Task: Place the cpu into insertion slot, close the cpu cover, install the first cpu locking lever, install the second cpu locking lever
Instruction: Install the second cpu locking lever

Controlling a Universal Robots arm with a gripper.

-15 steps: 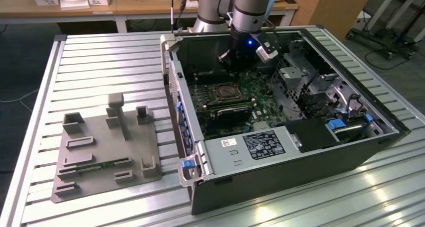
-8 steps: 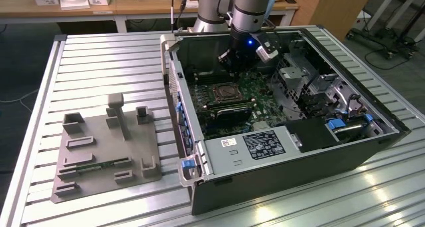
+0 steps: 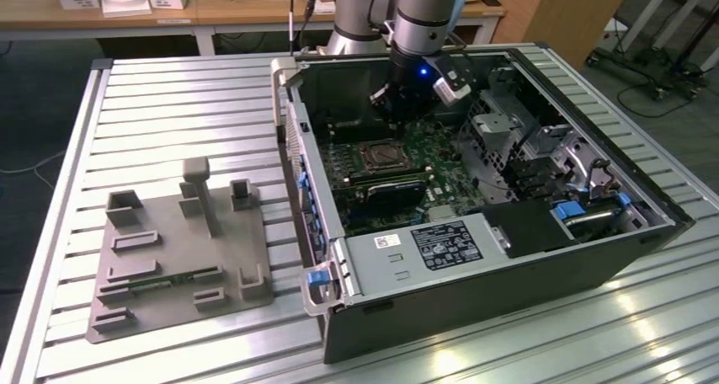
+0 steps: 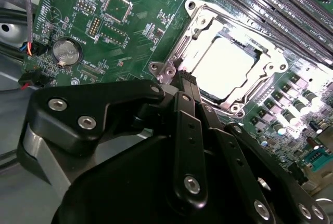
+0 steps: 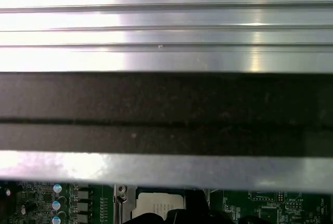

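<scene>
One grey fixture tray [image 3: 168,258] lies at the exterior view's left – right of it, one open computer case [image 3: 472,317]. One cpu [image 4: 226,68] sits in the insertion slot [image 4: 195,13], cpu cover [image 4: 270,60] down; the gripper [image 4: 184,81] – fingers together, empty – hovers beside

You have the computer case [image 3: 483,258] lying open on the slatted table [image 3: 168,106], with the fixture plate [image 3: 180,258] beside it on the exterior view's left. Inside, the cpu [image 4: 229,65] sits in the insertion slot [image 4: 195,24] under the cpu cover [image 4: 273,65], with the gripper [image 4: 182,78] just beside the slot's corner
</scene>
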